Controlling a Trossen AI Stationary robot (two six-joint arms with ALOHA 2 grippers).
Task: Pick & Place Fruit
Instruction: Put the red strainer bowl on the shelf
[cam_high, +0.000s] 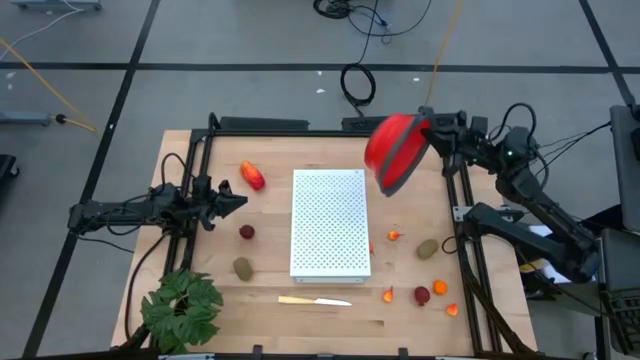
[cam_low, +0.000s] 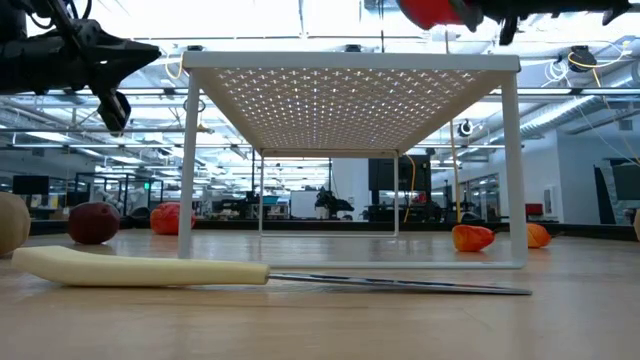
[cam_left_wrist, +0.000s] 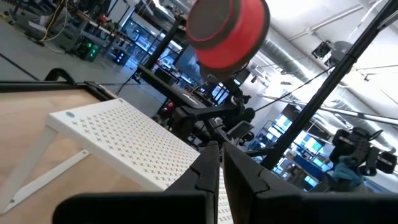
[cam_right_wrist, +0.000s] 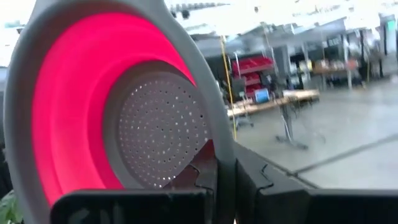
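Right gripper (cam_high: 428, 133) clamped the red colander (cam_high: 394, 152) rim, lifted over the rack's (cam_high: 331, 222) far right | left gripper (cam_high: 236, 197) shut, empty, left side | fruit (cam_high: 252, 175) scattered on table (cam_high: 300, 310)

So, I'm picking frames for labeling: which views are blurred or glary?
Right wrist view: red colander soft, blown-out glare above. Low view: backlit white perforated rack; yellow knife nearest, slightly soft. High view: evenly lit, sharp.

Bright overhead glare, blurred wrist views
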